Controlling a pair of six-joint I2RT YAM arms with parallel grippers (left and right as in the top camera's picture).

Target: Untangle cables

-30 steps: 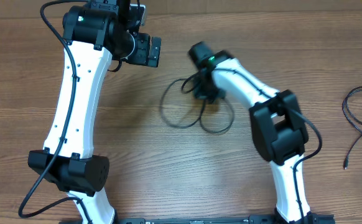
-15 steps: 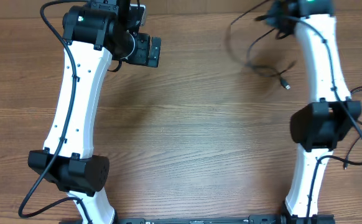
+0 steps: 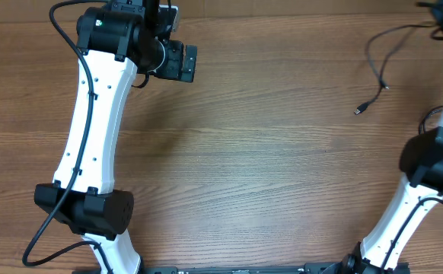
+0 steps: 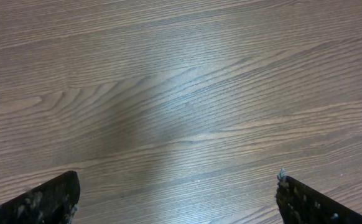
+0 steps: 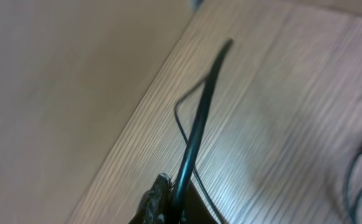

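My right gripper (image 3: 442, 17) is at the far right back corner of the table, partly out of the overhead view. It is shut on a thin black cable (image 3: 371, 53) that trails left and down to a small plug end (image 3: 359, 110) over the wood. In the right wrist view the gripper (image 5: 178, 200) pinches this cable (image 5: 199, 118), which is lifted off the table. My left gripper (image 3: 180, 62) is at the back left, open and empty; in the left wrist view its jaws (image 4: 178, 199) are wide apart over bare wood.
A second thin black cable (image 3: 428, 116) lies by the right edge, mostly hidden behind my right arm (image 3: 435, 160); it also shows in the right wrist view (image 5: 355, 180). The table's back edge (image 5: 137, 106) runs close to the right gripper.
My right arm has swung from the table's middle to the far right back corner, carrying the cable with it. The left arm has not moved.
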